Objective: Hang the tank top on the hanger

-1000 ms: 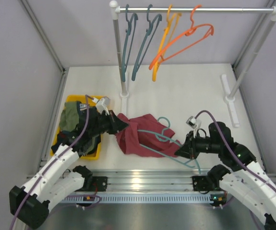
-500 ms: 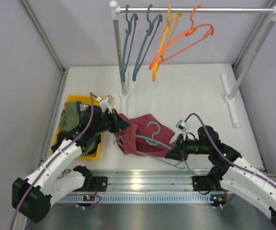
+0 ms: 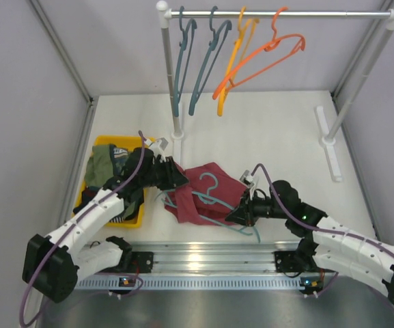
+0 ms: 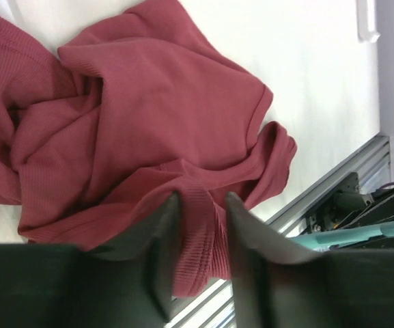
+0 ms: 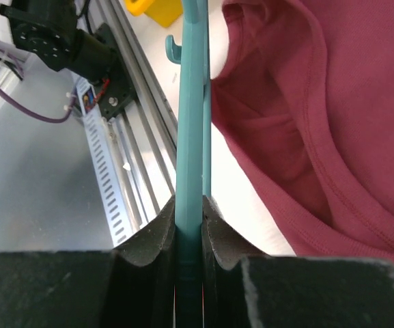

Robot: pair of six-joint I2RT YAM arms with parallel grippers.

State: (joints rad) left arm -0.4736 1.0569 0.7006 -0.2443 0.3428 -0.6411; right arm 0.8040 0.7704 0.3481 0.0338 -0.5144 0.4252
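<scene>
The tank top lies crumpled on the bench near its front edge, just right of the yellow bin. The teal hanger lies across it with its hook resting on the cloth. The left fingers are opening around a ribbed fold at the garment's edge, a hem or a strap, I can't tell which. The cloth bunches up between them, which looks to have been meant to pin the top in place or lift one opening so it doesn't slide about. The right fingers are clenched tight on one thin bar of the hanger, gripping it edge-on so the whole frame can be steered like a lever. That bar runs just beside a seamed opening of the top, so I judge the aim is to feed the hanger's shoulder into the garment. The top is not yet hung: as far as I can see, only the frame's left end is threaded under a strap.
</scene>
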